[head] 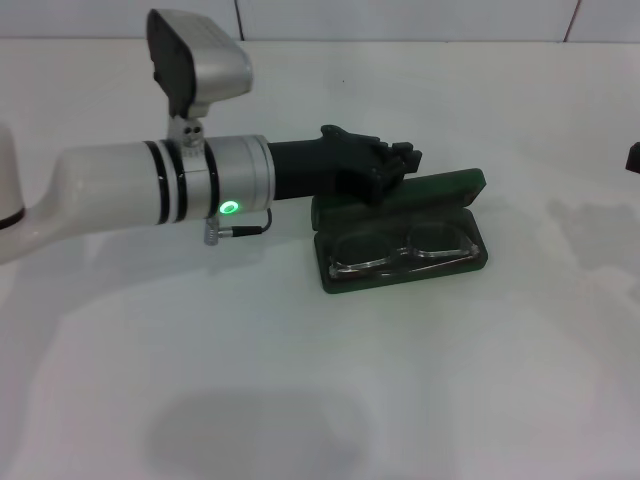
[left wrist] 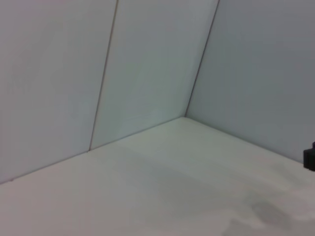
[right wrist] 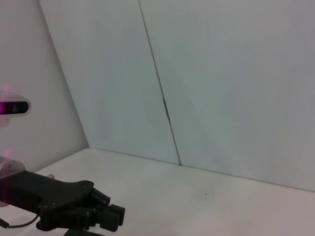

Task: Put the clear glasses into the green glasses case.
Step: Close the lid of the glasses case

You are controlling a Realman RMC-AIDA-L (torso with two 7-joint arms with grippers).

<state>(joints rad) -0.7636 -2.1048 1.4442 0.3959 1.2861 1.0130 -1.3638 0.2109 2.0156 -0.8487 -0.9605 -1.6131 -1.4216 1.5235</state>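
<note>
The dark green hard rectangular clamshell glasses case (head: 402, 238) is seen lying open on the white table (head: 320, 400), a little to the 2 o'clock side of the head view's centre, with its lid (head: 440, 187) raised toward 12 o'clock. The fully transparent colourless plastic glasses (head: 405, 249) are already laid in the lower tray of the case, lenses across its width and within the rim, so far as can be told (the temple arms cannot be made out against the lining). The left gripper (head: 400, 160) is held at the end of the white arm that reaches in from 9 o'clock, and it is poised over the case's hinge edge and the lid's near corner; its black fingers (head: 385, 165) appear drawn close together, though whether they touch the lid cannot be told. The same gripper is seen from the right wrist view (right wrist: 110, 216). The right gripper (head: 633, 158) is parked at 3 o'clock, only a dark sliver at the edge being visible, and its state cannot be told. The placing step is judged done; what remains is judged to be a clean withdrawal, or a closing of the lid, which would call for a gentle push from behind the lid without the tray being shifted
</note>
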